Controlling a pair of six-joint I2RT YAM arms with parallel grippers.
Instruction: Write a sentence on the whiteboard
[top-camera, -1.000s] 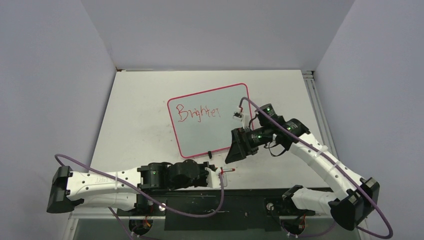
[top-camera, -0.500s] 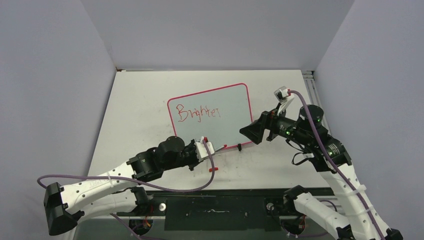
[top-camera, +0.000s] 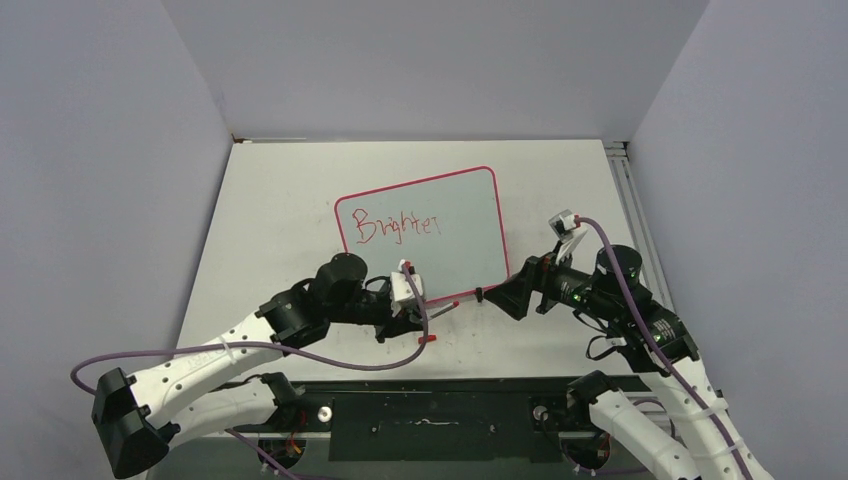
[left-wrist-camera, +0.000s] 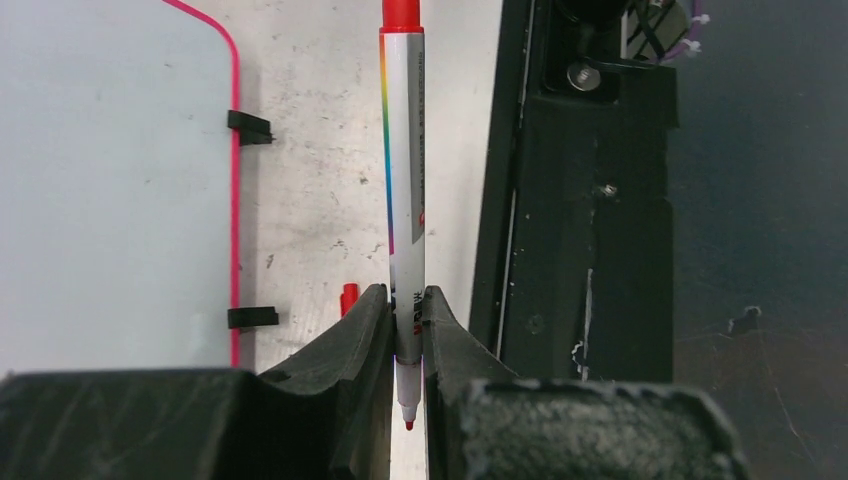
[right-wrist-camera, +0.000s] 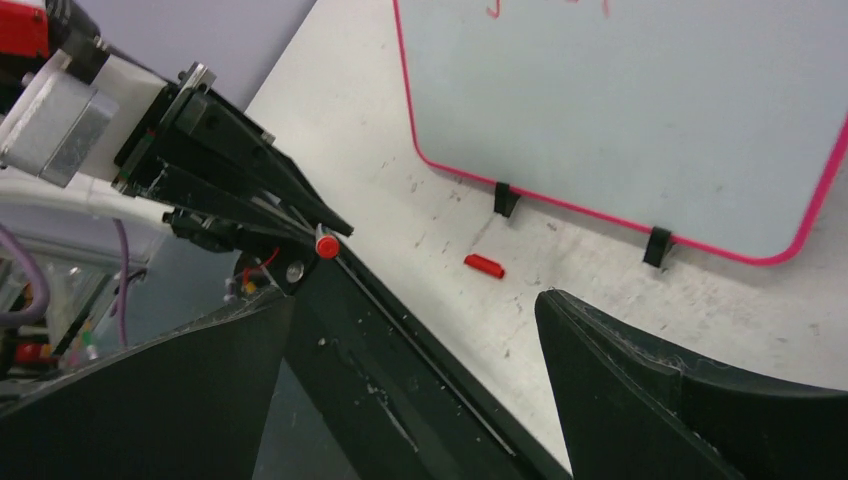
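The whiteboard (top-camera: 462, 225) lies flat at mid-table, glossy white with a pink-red frame. The sentence (top-camera: 397, 225) reads only "Brighter" in red on its upper left. My left gripper (top-camera: 422, 303) is just off the board's near edge, shut on a white red-tipped marker (top-camera: 441, 305). In the left wrist view the marker (left-wrist-camera: 403, 180) stands clamped between the fingers (left-wrist-camera: 365, 330), bare tip away from the camera, with the whiteboard (left-wrist-camera: 110, 180) to the left. My right gripper (top-camera: 503, 297) is open and empty by the board's near right corner. In its own view the right gripper (right-wrist-camera: 415, 300) has the whiteboard (right-wrist-camera: 650, 100) ahead.
The marker's red cap (top-camera: 427, 340) lies loose on the table near the front edge; it also shows in the wrist views (left-wrist-camera: 348, 298) (right-wrist-camera: 484, 264). Black feet (left-wrist-camera: 250, 127) clip the board's near edge. The black base rail (top-camera: 440, 395) runs along the table front.
My left arm moved the marker a little closer to the board's near edge. My right gripper left the board and came up by its near right corner.
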